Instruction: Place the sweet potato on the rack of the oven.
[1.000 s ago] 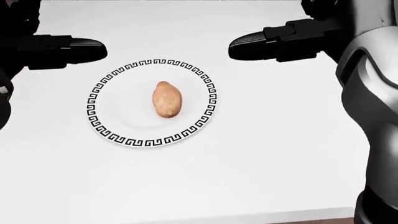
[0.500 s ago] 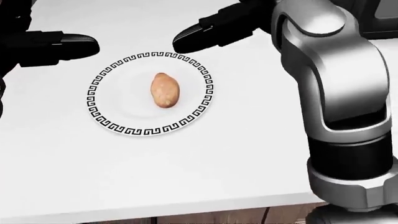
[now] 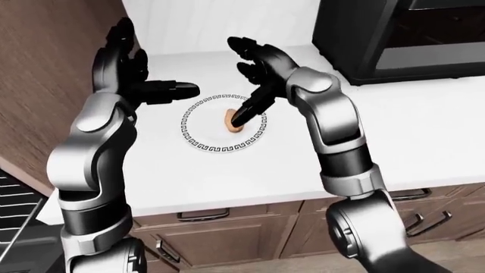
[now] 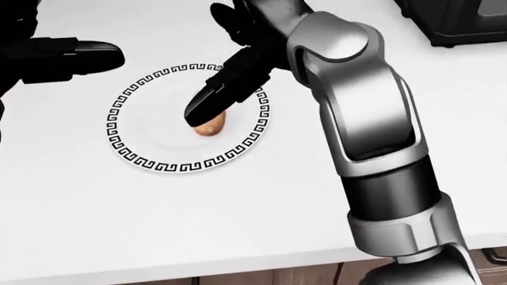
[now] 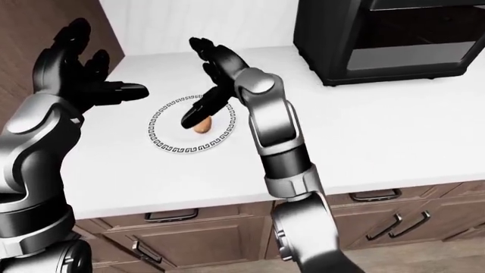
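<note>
The tan sweet potato (image 4: pixel 211 126) lies in the middle of a white plate (image 4: pixel 152 132) with a black key-pattern rim, on the white counter. My right hand (image 4: pixel 230 71) hangs over the plate, open, its fingers spread. One long black finger (image 4: pixel 207 101) slants down onto the potato's upper end and hides it; the others stand clear above. My left hand (image 3: pixel 148 68) is open, raised left of the plate, its thumb (image 3: pixel 173 90) pointing at the rim. The black oven (image 5: pixel 379 34) stands at the counter's top right, its inside dark.
A brown wood panel (image 3: pixel 45 62) borders the counter on the left. Wooden drawers with handles (image 5: pixel 170 216) run under the counter edge. A wire grid (image 3: pixel 15 196) shows at the left-eye view's bottom left. White counter (image 5: pixel 364 125) stretches from the plate to the oven.
My right arm has swung left and down over the plate, and one finger now covers the potato's top. The left hand has barely moved. The potato stays put.
</note>
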